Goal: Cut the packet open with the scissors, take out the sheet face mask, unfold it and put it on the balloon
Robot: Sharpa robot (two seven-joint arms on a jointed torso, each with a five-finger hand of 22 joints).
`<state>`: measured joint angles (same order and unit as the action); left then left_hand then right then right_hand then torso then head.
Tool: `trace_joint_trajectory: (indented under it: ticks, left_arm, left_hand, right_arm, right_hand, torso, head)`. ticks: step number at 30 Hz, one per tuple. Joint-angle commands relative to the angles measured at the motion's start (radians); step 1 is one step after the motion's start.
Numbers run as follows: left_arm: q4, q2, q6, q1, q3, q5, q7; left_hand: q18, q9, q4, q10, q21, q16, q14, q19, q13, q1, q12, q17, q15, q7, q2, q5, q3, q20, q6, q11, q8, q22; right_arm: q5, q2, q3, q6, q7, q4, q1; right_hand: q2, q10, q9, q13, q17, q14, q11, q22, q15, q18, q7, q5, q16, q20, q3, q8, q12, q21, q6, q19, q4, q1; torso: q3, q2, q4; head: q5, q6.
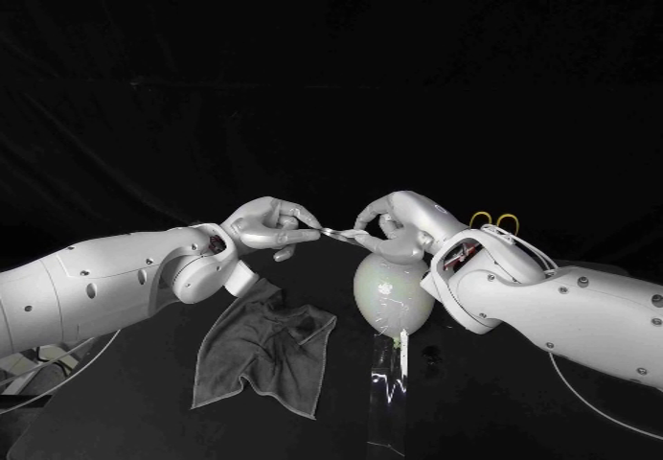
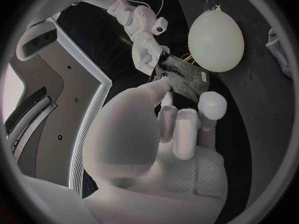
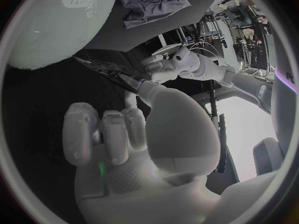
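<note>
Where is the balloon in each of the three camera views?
Head view: balloon at centre, just below the right robot hand.
Left wrist view: balloon beyond the dark sheet.
Right wrist view: balloon bordering the dark sheet, near the grey cloth.
Shared landmark: the dark sheet pinched between left robot hand and right robot hand.

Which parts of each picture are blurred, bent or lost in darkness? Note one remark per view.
Head view: the table and background sink into black, while the balloon shows a bright spot of glare. Left wrist view: the near left robot hand is soft, the packet beyond it sharper; straight edges curve. Right wrist view: the right robot hand looks slightly soft up close.
</note>
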<state>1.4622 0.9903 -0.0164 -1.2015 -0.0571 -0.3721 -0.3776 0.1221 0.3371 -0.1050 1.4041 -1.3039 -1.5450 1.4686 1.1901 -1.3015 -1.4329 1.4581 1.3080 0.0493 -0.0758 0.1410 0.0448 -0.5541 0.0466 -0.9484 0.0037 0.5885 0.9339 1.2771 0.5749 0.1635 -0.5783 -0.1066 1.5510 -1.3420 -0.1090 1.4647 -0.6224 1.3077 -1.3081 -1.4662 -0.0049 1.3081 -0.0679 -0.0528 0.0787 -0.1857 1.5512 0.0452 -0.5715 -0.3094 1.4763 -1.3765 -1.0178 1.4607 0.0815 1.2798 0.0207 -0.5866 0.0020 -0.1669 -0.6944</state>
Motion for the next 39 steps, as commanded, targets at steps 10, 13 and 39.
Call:
trace_joint_trajectory:
  ticks: [10, 13, 39]
  left_arm:
    - [-0.002, -0.003, -0.039, -0.001, 0.001, 0.030, -0.020]
    - [0.000, -0.005, -0.055, -0.001, 0.001, 0.053, -0.040]
    - [0.025, -0.010, -0.175, 0.001, -0.004, -0.143, -0.087]
  left_hand:
    - [0.006, 0.055, 0.002, -0.007, -0.004, -0.005, 0.076, 0.006, 0.004, 0.009, 0.001, 0.184, 0.002, -0.006, -0.009, 0.003, -0.009, 0.002, 0.002, 0.004, 0.007, -0.003]
    - [0.014, 0.056, 0.004, -0.030, 0.016, 0.003, 0.066, -0.022, 0.036, 0.021, -0.014, 0.155, 0.000, -0.006, -0.010, 0.003, -0.015, 0.004, 0.015, 0.005, 0.004, -0.046]
    - [-0.057, -0.051, 0.171, -0.919, 0.898, 0.783, -1.296, -0.806, 0.964, -0.022, -0.859, -0.768, -0.318, -0.090, 0.075, 0.015, 0.198, 0.240, 0.294, 0.277, -0.093, -0.690]
  right_arm:
    - [-0.009, 0.003, -0.001, 0.026, 0.068, 0.019, -0.002]
    - [-0.011, 0.000, -0.001, 0.048, 0.064, 0.019, -0.002]
    - [-0.098, -0.004, -0.001, -0.024, 0.018, 0.002, -0.001]
  right_hand:
    - [0.073, 0.071, -0.006, 0.213, -0.237, -0.099, 0.009, 0.204, 0.012, 0.012, 0.003, 0.122, 0.010, 0.009, -0.107, -0.014, 0.007, -0.013, -0.007, 0.015, -0.017, -0.001]
    - [0.083, 0.073, -0.011, 0.216, -0.238, -0.099, 0.008, 0.204, 0.011, 0.012, 0.000, 0.137, 0.011, 0.009, -0.123, -0.022, 0.012, -0.013, -0.015, 0.014, -0.015, -0.014]
    - [0.079, 0.079, -0.026, 0.222, -0.240, -0.099, 0.001, 0.207, 0.005, 0.013, -0.007, 0.137, 0.011, 0.005, -0.134, -0.040, 0.023, -0.017, -0.022, 0.017, -0.031, -0.033]
  torso:
    - [-0.0004, 0.000, 0.0004]
    - [-0.0002, 0.000, 0.0006]
    - [-0.0004, -0.001, -0.0006]
  head:
    - [-0.002, -0.002]
    - [-0.002, -0.001]
    - [0.003, 0.009]
